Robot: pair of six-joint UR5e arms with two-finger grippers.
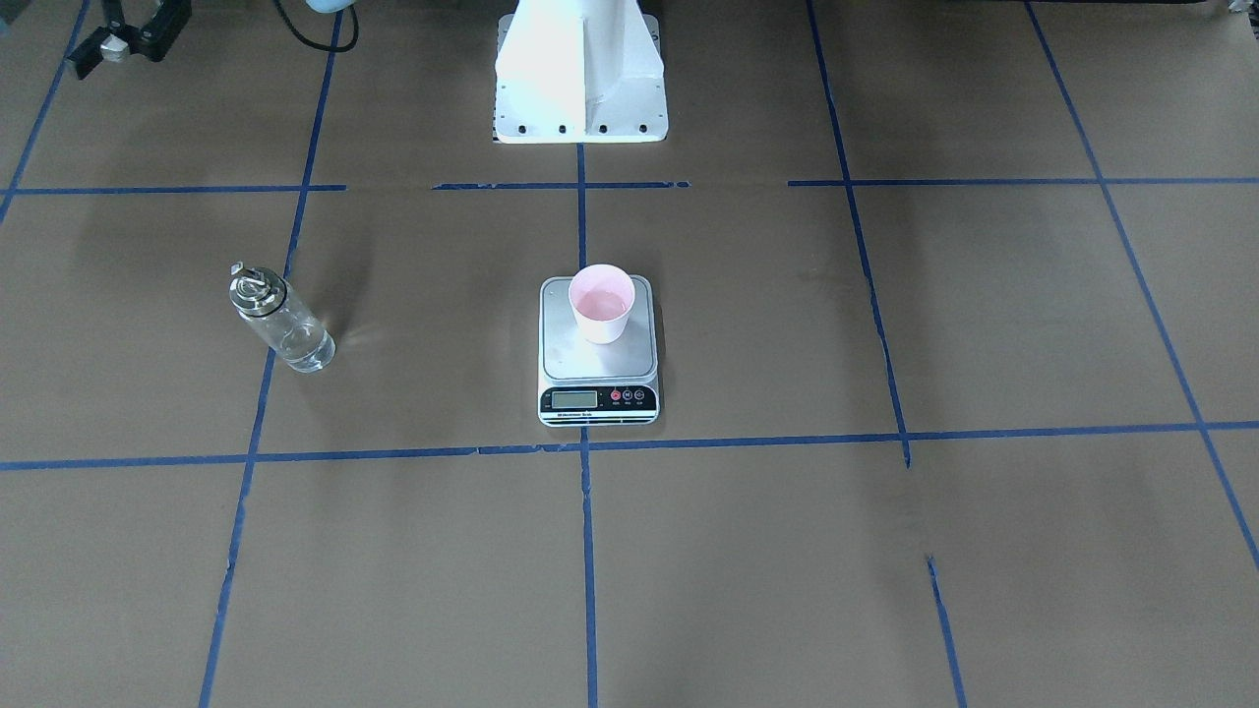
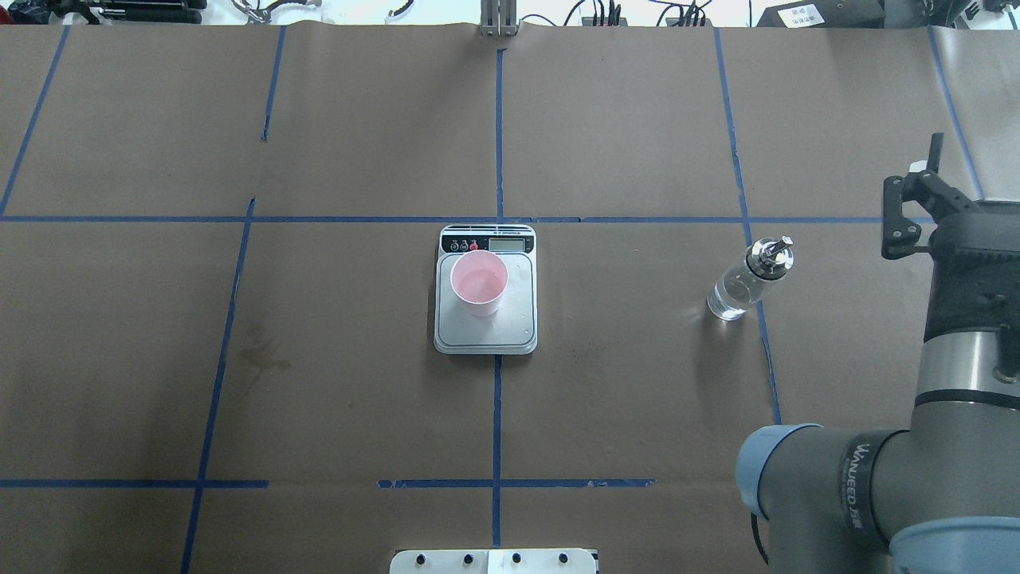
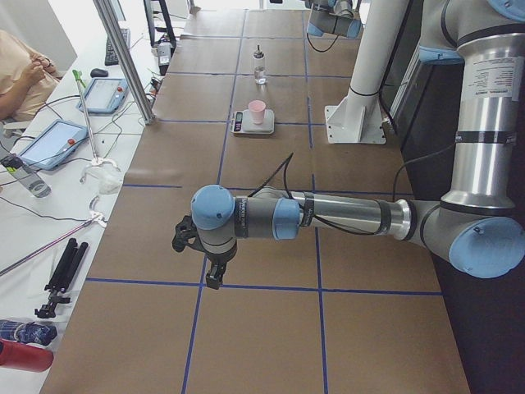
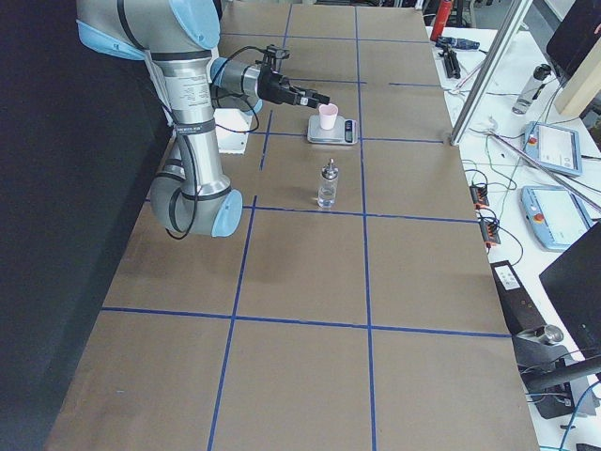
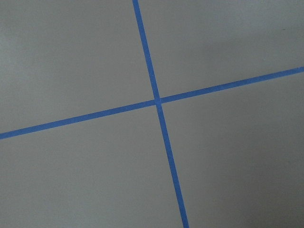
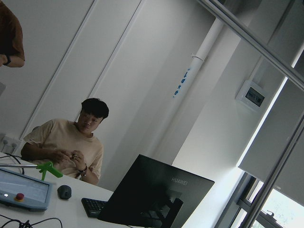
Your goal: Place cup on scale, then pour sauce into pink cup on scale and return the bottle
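Observation:
The pale pink cup [image 1: 601, 305] [image 2: 478, 283] stands upright on the steel platform of the scale [image 1: 598, 369] [image 2: 486, 331], near its middle. Its inside looks pink and glossy. The clear glass bottle [image 1: 283, 323] [image 2: 745, 283] with its silver pourer stands upright on the table to the scale's right in the overhead view, with clear sauce low inside. My right gripper [image 2: 912, 187] [image 1: 113, 44] hangs open and empty, raised and apart from the bottle. My left gripper [image 3: 197, 258] hovers over bare table far from the scale; I cannot tell its state.
Blue tape lines grid the brown table. The white robot pedestal [image 1: 580, 79] stands behind the scale. A side bench with tablets [image 3: 102, 94], cables and an aluminium post [image 3: 123, 57] runs along the far edge, where a person [image 3: 20, 74] sits.

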